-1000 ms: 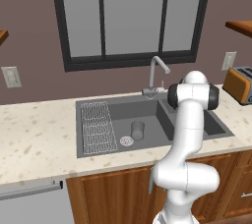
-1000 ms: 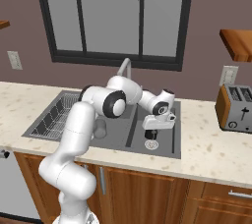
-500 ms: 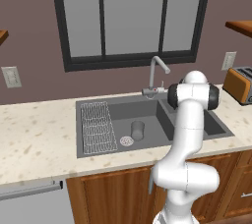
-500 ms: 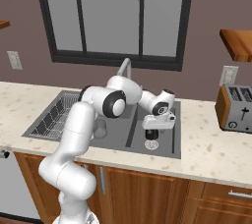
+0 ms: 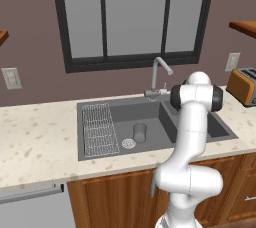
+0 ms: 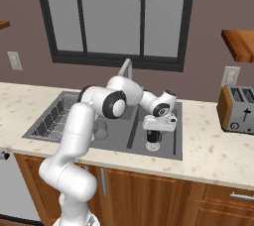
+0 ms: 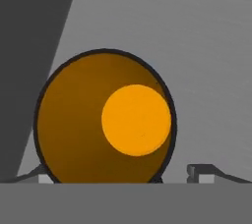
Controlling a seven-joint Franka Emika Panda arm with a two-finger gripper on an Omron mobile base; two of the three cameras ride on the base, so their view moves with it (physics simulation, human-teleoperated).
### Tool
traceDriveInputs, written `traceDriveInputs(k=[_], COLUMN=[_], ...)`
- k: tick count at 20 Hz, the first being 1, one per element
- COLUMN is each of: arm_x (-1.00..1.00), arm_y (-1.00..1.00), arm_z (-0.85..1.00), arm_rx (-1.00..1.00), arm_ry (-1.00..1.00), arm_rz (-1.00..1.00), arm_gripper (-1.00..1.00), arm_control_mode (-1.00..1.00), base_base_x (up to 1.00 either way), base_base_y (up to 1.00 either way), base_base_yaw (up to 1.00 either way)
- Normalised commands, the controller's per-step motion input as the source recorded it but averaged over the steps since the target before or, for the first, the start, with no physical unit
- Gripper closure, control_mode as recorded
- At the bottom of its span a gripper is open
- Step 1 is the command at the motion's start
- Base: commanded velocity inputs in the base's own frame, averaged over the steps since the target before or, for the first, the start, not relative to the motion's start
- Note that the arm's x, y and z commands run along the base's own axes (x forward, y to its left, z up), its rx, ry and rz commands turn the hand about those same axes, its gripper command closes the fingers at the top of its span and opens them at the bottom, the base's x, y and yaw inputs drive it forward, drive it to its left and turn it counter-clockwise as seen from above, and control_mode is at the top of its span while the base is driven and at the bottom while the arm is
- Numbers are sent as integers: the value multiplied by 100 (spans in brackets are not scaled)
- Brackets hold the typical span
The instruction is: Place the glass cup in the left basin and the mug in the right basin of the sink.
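Hand view, nearest: the mug [image 7: 105, 117] sits right under the camera, orange-yellow interior open toward the lens, black rim round. One finger tip [image 7: 199, 173] shows to the right of it, apart from the rim; the other shows to the left of the mug, its inner edge hidden by the rim. Whether the gripper [image 6: 157, 135] is clamped on the mug or just released, I cannot tell.

Right base view: gripper low inside the right basin [image 6: 168, 131], pointing down, silver drain [image 6: 153, 146] just below it. Mug appears at or near the basin floor.

Judgement: the step in hand is setting the mug down. To do it well: confirm the base rests flat before opening, open fully, lift straight up so a finger does not catch the rim and tip it.

Farther: the glass cup [image 5: 140, 132] already stands in the left basin [image 5: 150, 122], beside the wire rack [image 5: 98, 129].

Surroundings: speckled beige tabletop [image 5: 35, 139] around the sink [image 5: 80, 122], curved faucet [image 5: 158, 74] behind, toaster [image 6: 237, 108] to the right, dark-framed window [image 5: 135, 17] on a brown wall.
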Motion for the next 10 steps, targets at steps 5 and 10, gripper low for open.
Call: traceDriveInputs(k=[5, 10], arm_x=[-23, -9], arm_y=[4, 6], arm_z=[-9, -10], arm_rx=[-1, -7], arm_ry=[-1, -16], arm_rz=[-12, -14], arm_gripper=[-100, -100], arm_control_mode=[-100, -100], base_base_x=[0, 0], base_base_y=[0, 0], base_base_yaw=[0, 0])
